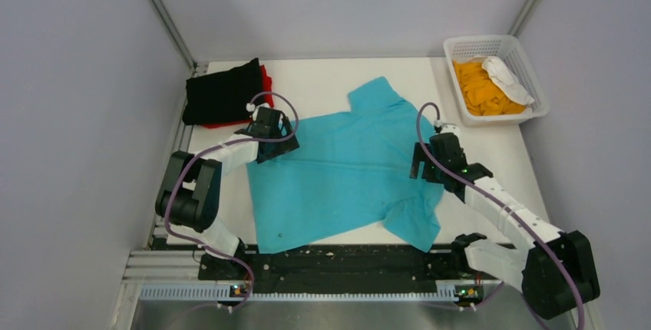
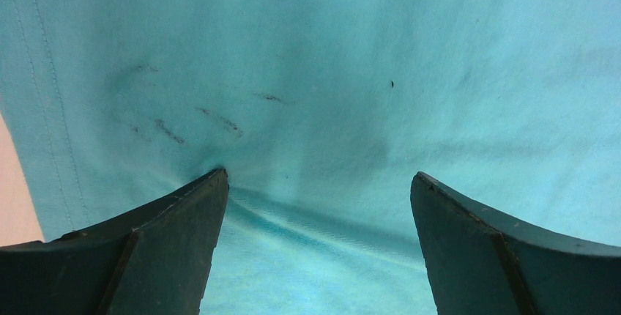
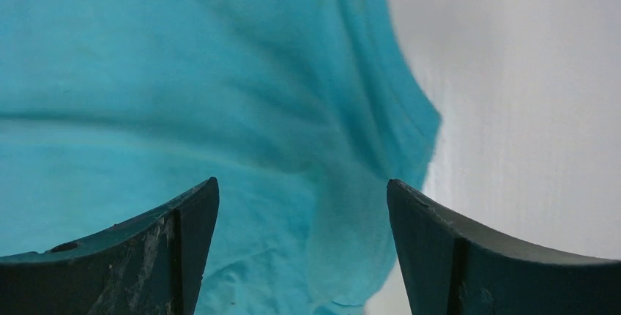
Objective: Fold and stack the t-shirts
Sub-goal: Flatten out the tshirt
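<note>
The turquoise-blue t-shirt lies spread flat in the middle of the white table. My left gripper is open, its tips pressed onto the shirt's left edge, where the cloth shows small dark marks. My right gripper is open over the shirt's right side, with a rumpled fold between the fingers next to bare table. A folded black t-shirt lies on a red one at the back left. An orange one is in the basket.
A white lattice basket at the back right holds the orange cloth and a white cloth. Grey walls close in the table on three sides. A black rail runs along the near edge.
</note>
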`<state>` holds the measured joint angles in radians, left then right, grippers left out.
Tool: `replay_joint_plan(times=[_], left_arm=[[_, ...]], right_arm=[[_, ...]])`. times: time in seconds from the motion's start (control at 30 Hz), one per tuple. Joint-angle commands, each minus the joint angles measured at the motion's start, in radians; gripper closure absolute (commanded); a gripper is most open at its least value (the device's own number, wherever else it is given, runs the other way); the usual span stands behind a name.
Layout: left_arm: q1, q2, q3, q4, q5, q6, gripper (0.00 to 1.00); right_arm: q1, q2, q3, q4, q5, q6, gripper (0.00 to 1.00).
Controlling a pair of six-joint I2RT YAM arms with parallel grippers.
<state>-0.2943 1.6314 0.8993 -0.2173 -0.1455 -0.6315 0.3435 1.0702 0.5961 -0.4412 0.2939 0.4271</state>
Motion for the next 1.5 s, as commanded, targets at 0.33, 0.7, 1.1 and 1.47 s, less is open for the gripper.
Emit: replay_joint_plan(times=[0.33,0.7,1.1,1.47], left_arm=[[-0.002,-0.094,0.008,-0.007,0.032,-0.02,0.01],[-0.028,-0.342,-0.173,0.005,0.03,-0.142,0.01],[-0.019,-0.03,-0.033,0.026,0.011,-0.145,0.01],[0.027,0.349,0.399,-0.103,-0.01,-0.069,0.01]], right_arm=[[-0.032,-0.008,-0.037,0.348,-0.197,0.066,0.09],[-0.093,0.393,0.152,0.527,-0.174,0.063,0.01],[-0.24,0.659,0.25,0.499,-0.186,0.11,0.02],[-0.339,0.742,0.399,0.385,-0.202,0.119,0.04]])
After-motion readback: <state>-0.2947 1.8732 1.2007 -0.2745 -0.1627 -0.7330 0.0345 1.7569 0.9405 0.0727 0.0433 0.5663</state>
